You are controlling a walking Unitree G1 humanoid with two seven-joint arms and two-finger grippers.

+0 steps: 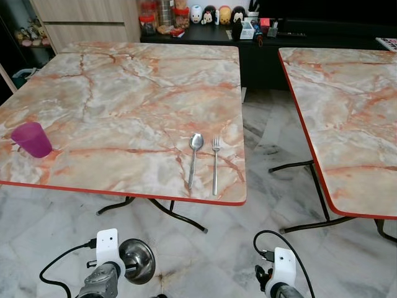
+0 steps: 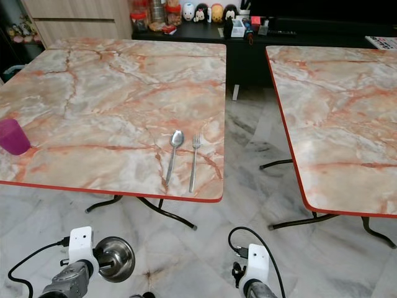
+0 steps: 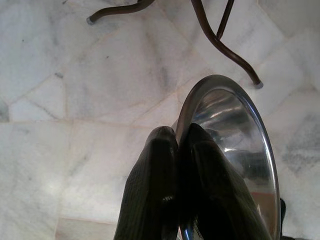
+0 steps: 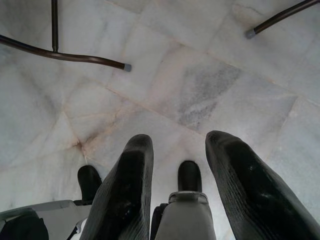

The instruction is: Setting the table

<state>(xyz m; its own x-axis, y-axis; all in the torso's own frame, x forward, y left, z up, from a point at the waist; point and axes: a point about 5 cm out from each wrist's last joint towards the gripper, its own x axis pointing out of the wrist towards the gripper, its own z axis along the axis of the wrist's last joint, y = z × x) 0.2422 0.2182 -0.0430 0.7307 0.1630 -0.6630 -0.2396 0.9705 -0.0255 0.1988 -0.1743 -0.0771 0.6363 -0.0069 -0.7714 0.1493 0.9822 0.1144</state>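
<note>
The robot stands before a marble-patterned desk (image 1: 124, 87) with a red edge. Near its front edge a spoon (image 1: 194, 155) and a fork (image 1: 215, 162) lie side by side, close but apart, handles toward the robot. A purple cup (image 1: 31, 139) stands upright well to their left, near the desk's left edge. A second desk (image 1: 347, 118) stands to the right, across a gap of marble floor (image 1: 260, 130).

The left arm hangs low in front of the desk. From the head camera a steel bowl (image 1: 138, 261) shows at the arm's end, tipped on its side. The left wrist view makes the grip plain: the left pincer (image 3: 176, 145) is closed on the bowl's (image 3: 235, 150) rim, one finger inside and one outside, over the floor by the desk's legs (image 3: 220, 40).

The right pincer (image 4: 175, 150) hangs over the floor with its fingers (image 4: 127, 185) spread wide and nothing between them; the robot's feet (image 4: 190, 175) show below.
</note>
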